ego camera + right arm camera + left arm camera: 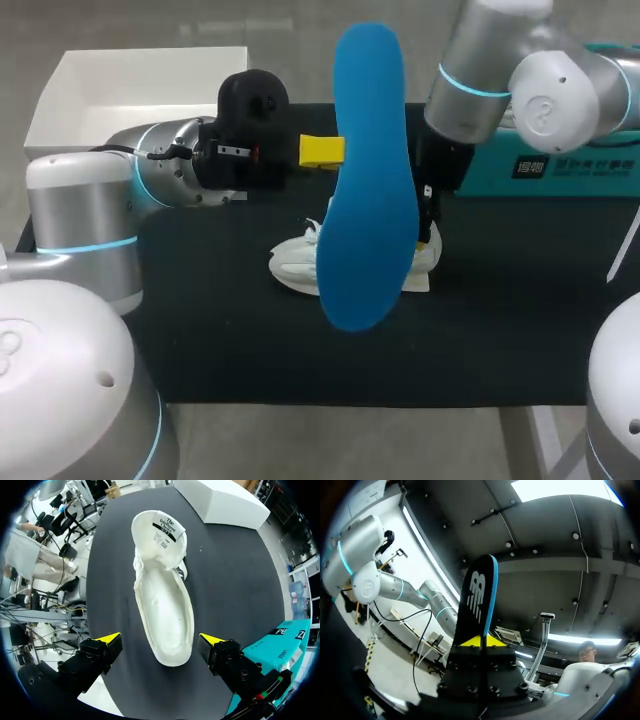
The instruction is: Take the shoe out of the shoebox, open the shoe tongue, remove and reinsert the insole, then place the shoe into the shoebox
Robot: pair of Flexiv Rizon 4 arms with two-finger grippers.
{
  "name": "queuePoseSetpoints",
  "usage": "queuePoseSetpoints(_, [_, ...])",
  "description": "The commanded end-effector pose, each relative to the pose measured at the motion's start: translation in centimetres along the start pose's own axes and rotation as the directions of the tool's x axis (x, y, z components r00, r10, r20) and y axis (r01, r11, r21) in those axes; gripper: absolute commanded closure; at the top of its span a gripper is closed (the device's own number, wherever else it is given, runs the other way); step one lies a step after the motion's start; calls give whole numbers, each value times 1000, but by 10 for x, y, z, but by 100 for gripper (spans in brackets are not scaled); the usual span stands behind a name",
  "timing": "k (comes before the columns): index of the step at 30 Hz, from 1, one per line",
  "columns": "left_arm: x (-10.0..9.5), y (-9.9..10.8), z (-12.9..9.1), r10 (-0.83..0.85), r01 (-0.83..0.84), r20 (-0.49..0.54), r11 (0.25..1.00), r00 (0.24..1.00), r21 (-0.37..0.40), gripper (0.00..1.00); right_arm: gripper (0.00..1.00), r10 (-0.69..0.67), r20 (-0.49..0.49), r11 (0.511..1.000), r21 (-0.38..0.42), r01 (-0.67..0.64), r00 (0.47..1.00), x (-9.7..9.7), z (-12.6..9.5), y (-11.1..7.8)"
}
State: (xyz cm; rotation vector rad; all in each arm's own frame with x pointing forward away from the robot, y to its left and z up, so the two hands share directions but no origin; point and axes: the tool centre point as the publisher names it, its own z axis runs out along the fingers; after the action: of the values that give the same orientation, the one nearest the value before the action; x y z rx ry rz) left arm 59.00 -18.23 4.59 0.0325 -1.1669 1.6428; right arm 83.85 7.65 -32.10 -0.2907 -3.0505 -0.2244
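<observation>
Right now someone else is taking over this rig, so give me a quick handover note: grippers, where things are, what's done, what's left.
Left gripper: shut on the blue insole, held up above the table.
Right gripper: open, fingers either side of the heel of the white shoe, not touching it.
Shoe lies on the black mat, tongue pulled open, inside bare. White shoebox sits at the table's far left.
Done: shoe out, tongue open, insole out.
Left: reinsert insole, put shoe into shoebox.
</observation>
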Motion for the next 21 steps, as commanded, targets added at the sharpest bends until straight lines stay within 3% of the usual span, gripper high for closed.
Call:
queuePoseSetpoints(1, [0,1,0,1,-1,-1,1000,1000,2,100,0,-1,14,997,72,0,1000,3,-2,1])
queuePoseSetpoints(4, [0,1,0,1,-1,-1,1000,1000,2,100,0,3,28,999,41,-4,1000,2,-2,-1])
queuePoseSetpoints(21, [0,1,0,1,-1,-1,1000,1000,2,100,0,3,28,999,41,-4,1000,2,-2,-1])
